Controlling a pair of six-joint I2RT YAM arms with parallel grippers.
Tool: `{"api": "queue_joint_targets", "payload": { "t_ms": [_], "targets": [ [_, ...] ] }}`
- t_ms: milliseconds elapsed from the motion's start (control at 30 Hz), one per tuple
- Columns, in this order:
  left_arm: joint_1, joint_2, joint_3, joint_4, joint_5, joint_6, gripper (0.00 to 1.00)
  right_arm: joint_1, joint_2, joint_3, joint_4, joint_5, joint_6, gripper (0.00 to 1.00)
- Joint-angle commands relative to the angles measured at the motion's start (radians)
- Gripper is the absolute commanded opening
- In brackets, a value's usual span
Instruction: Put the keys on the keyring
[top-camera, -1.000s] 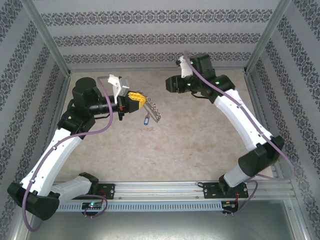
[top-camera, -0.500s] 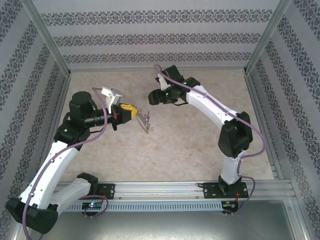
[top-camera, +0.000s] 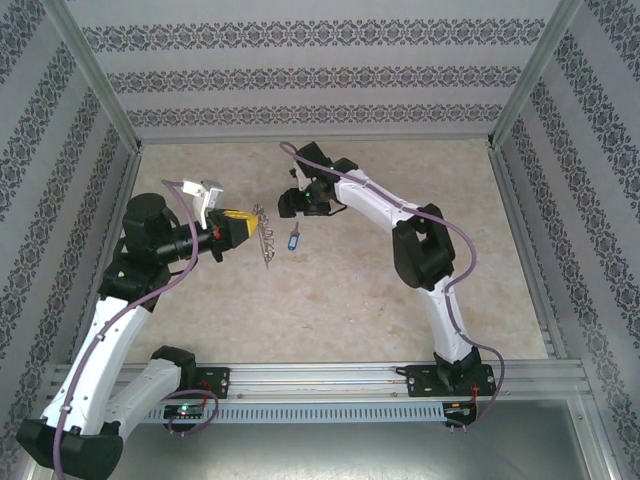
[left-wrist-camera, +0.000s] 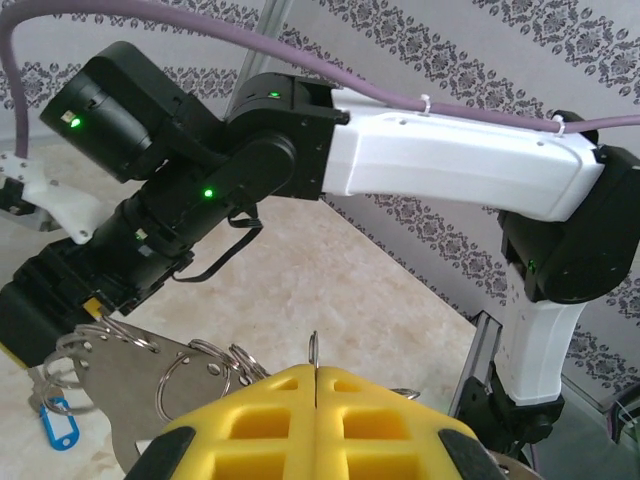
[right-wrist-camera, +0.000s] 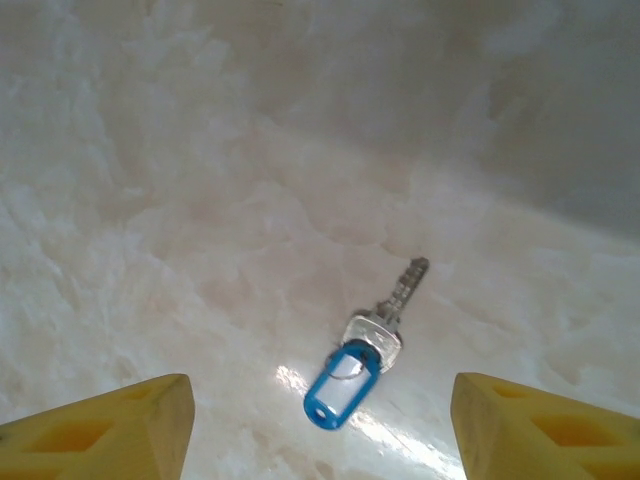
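— Key (right-wrist-camera: 365, 345) position relative to the right gripper (top-camera: 288, 205)?
— It lies flat on the table (top-camera: 400, 290), just ahead of that gripper. It is roughly centred between the yellow fingers (right-wrist-camera: 110, 425), which stand wide apart with nothing in them.
— And its long axis?
— Diagonal in the wrist view: blue end nearer the gripper, silver shaft pointing away and to the right. So it sits askew to the line across the jaws, and a small wrist turn looks advisable before closing.
— Which arm is nearer?
— The right one, hovering almost over it. The left gripper (top-camera: 245, 228) is clamped tight on the keyring (top-camera: 264, 235), held just beside the key, on its left in the overhead view.
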Motion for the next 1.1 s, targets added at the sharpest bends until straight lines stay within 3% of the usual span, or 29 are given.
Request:
{"api": "queue_joint_targets", "payload": {
  "t_ms": [0, 333, 700, 1067],
  "targets": [
    [0.020, -0.014, -0.021, 0.055, 0.017, -0.035, 0.00, 0.023, 0.051, 0.067, -0.081, -0.029, 0.011, 0.65],
    [0.049, 0.006, -0.039, 0.112, 0.043, -0.060, 0.00, 0.049, 0.120, 0.088, -0.135, -0.034, 0.013, 0.56],
    [0.056, 0.014, -0.059, 0.154, 0.046, -0.074, 0.00, 0.049, 0.229, 0.191, -0.179, -0.022, 0.012, 0.38],
    [0.064, 0.017, -0.080, 0.188, 0.044, -0.090, 0.00, 0.058, 0.237, 0.204, -0.251, 0.028, -0.080, 0.33]
  ]
}}
